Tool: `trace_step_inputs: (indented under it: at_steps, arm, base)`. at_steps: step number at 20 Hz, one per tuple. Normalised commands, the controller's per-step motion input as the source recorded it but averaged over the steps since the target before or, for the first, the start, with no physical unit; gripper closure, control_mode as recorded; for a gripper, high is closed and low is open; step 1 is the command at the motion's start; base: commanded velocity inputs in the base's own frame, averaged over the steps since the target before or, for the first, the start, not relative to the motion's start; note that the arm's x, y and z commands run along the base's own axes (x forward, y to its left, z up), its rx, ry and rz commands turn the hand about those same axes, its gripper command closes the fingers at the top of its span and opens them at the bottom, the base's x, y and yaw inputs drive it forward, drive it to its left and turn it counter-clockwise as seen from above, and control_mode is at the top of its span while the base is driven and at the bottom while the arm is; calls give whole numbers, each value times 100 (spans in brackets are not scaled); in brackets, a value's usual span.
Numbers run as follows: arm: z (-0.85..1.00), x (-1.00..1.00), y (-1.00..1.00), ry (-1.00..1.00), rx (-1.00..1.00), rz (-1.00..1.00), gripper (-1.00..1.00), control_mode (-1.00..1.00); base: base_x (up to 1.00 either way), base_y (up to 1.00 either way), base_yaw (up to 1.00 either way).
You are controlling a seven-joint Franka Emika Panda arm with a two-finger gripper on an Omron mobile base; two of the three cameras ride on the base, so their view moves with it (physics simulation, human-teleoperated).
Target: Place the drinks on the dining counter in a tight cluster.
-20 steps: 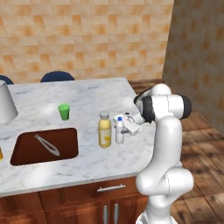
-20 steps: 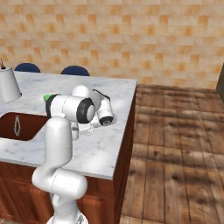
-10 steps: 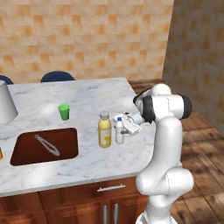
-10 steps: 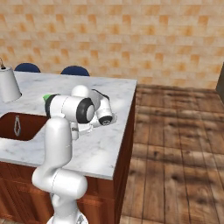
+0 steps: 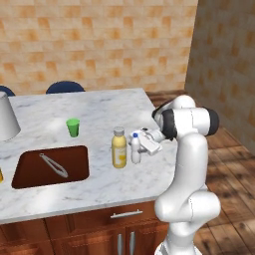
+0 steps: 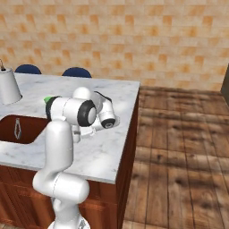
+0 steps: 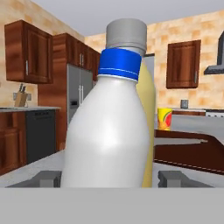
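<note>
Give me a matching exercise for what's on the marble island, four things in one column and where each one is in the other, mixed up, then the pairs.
Things:
1. white bottle
2. yellow juice bottle
3. green cup
4. tongs

Places:
A. inside the brown sink
B. standing alone, behind the sink
C. right in front of the hand
D. just left of the white bottle, on the side away from the hand

Pairs: 1-C, 2-D, 3-B, 4-A

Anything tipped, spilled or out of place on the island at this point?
Nothing stands out. The small white bottle and the yellow juice bottle stand upright, close together on the marble counter; no spill shows. The gripper sits at the white bottle.
</note>
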Motion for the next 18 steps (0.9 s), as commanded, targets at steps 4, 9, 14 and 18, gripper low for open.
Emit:
trace_step_inputs:
  at_steps: [4,9,14,18]
  arm:
    - [-3,-8,-7,-11,0,0,-100,-100]
    - [0,-3,-7,-6,1,0,-100,-100]
    - [-1,4,-11,0,3,0,-100,-100]
    - [-3,9,-19,0,5,0,-100,-100]
  base:
    - [0,0,0]
    - [0,0,0]
    - [0,0,0]
    - [0,0,0]
